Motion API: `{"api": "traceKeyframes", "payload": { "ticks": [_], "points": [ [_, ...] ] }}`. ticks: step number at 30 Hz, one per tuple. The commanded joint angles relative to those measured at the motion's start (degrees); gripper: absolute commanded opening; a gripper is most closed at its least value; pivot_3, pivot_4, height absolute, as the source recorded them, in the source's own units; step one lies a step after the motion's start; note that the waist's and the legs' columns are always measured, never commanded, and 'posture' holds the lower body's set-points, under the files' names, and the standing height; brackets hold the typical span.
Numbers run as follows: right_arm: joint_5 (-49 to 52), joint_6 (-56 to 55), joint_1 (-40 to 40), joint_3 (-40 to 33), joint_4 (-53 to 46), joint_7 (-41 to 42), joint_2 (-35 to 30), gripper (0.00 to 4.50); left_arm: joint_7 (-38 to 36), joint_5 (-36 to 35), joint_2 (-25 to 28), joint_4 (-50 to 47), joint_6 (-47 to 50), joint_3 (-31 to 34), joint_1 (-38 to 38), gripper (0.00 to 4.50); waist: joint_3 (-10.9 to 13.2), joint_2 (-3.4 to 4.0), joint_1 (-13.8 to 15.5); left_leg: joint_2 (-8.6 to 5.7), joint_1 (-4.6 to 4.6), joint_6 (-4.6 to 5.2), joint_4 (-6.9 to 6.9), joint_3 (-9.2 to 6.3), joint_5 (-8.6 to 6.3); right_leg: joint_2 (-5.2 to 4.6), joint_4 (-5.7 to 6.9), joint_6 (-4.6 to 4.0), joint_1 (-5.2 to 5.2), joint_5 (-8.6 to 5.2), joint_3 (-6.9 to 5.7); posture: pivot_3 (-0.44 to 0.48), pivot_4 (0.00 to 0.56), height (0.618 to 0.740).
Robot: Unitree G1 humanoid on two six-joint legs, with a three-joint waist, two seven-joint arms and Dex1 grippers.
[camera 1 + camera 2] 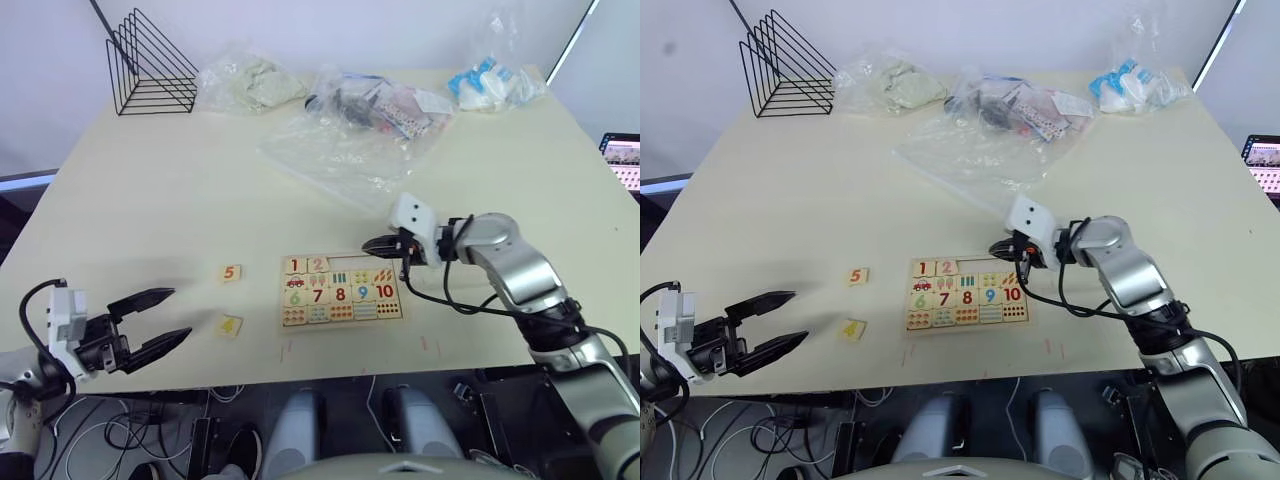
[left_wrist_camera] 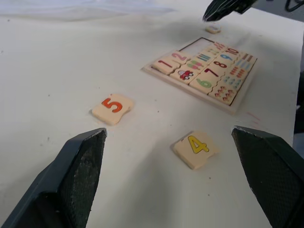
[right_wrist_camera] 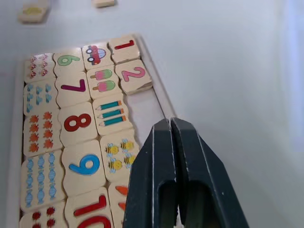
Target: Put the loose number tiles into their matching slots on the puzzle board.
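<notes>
Table point(image 1: 180, 190) holds the puzzle board point(image 1: 341, 292) near its front edge, top row partly unfilled. Right gripper point(image 1: 385, 244) hovers over the board's top edge, fingers pressed together, nothing visible between them. Left gripper point(image 1: 150, 320) spread wide at the table's front-left. Tile 5 point(image 1: 231, 272) and tile 4 point(image 1: 230, 325) lie loose left of the board.

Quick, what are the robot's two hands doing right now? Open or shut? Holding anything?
Left gripper: open, holding nothing, near the 4 tile.
Right gripper: shut, nothing visible between its fingers, above the puzzle board.
</notes>
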Motion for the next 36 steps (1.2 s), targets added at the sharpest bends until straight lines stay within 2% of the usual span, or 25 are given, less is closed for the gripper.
{"api": "traceKeyframes", "payload": {
  "ticks": [1,7,8,9,13,14,15,17,18,25,36],
  "points": [
    [3.78,-3.98,7.64,-9.63,-7.97,-1.41,-4.47,0.04,2.02,2.48,0.14,0.91,-0.48,1.43,-0.06,4.5,-0.01,-0.02,0.25,0.0,0.0,0.0,0.0,0.0,0.0,0.0,0.0,0.0,0.0,0.0,0.0,0.0,0.15,0.74],
    [8.14,-6.01,18.07,-20.08,-12.77,-5.58,-6.71,0.04,2.47,3.73,-0.22,1.66,-0.39,1.96,-0.96,4.5,-0.01,-0.03,0.25,0.01,0.03,0.0,0.01,0.07,0.0,0.03,-0.02,-0.01,0.07,-0.01,-0.01,0.0,0.15,0.74],
    [9.78,-5.52,20.13,-22.3,-13.47,-5.91,-6.97,0.54,2.5,3.87,-0.28,1.8,-0.41,2.09,-1.12,4.5,-0.03,-0.05,0.45,0.01,0.03,0.0,0.01,0.08,0.0,0.03,-0.03,0.0,0.06,-0.01,0.01,0.0,0.15,0.74],
    [11.23,-6.05,22.77,-25.18,-13.84,-5.89,-7.38,0.65,2.83,4.15,-0.36,1.94,-0.53,2.14,-1.35,4.5,-0.03,-0.05,0.59,0.01,0.02,0.0,0.0,0.08,0.0,0.02,-0.04,0.0,0.09,-0.01,-0.02,0.0,0.15,0.74],
    [14.94,-8.07,29.72,-31.98,-14.45,-5.96,-8.37,2.65,2.98,4.76,-0.51,2.94,-0.92,2.15,-2.44,4.5,-0.02,-0.05,1.31,0.01,0.02,0.01,0.01,0.17,0.0,-0.02,-0.06,0.01,0.12,-0.01,0.0,0.0,0.15,0.74],
    [15.93,-8.9,31.63,-33.83,-14.36,-5.73,-8.45,2.85,2.82,4.79,-0.46,3.26,-0.91,2.04,-2.74,4.5,-0.02,-0.05,1.36,0.01,0.04,0.01,0.01,0.18,0.0,-0.01,-0.06,0.01,0.14,-0.01,0.01,0.0,0.15,0.74],
    [16.66,-9.91,33.46,-35.45,-14.21,-5.48,-8.56,3.42,2.66,4.93,-0.43,3.58,-1.07,1.98,-3.05,4.5,-0.03,-0.05,1.39,0.0,0.07,0.01,0.01,0.21,0.0,0.0,-0.06,0.01,0.15,-0.01,0.01,0.0,0.15,0.74],
    [17.86,-11.88,36.66,-37.81,-13.74,-4.68,-8.79,4.25,1.95,4.93,-0.37,4.52,-1.17,2.03,-3.82,4.5,-0.03,-0.05,1.4,0.02,0.18,0.01,0.02,0.23,0.0,0.05,-0.05,0.0,0.25,-0.02,0.0,0.0,0.15,0.74],
    [18.47,-12.62,38.05,-38.73,-13.47,-4.23,-8.89,4.49,1.68,5.1,-0.32,5.16,-1.48,2.08,-4.28,4.5,-0.03,-0.05,1.4,0.02,0.25,0.01,0.02,0.25,0.0,0.06,-0.04,0.0,0.3,-0.03,0.02,0.0,0.15,0.74],
    [22.73,-19.68,46.22,-44.18,-10.24,-0.34,-8.14,4.49,0.07,5.32,-0.13,7.78,-2.14,2.28,-5.96,4.5,-0.03,-0.06,1.4,0.03,0.31,0.01,0.01,0.35,0.0,0.07,-0.06,0.01,0.37,-0.03,0.11,0.0,0.15,0.74],
    [24.41,-30.13,55.46,-47.05,-6.91,1.6,-5.81,4.49,0.62,5.64,-0.83,9.49,-3.72,2.79,-6.0,4.5,-0.04,-0.07,1.42,0.07,0.67,0.01,-0.05,0.38,-0.01,0.06,-0.06,0.01,0.6,-0.05,0.26,0.0,0.15,0.74]
  ]
}}
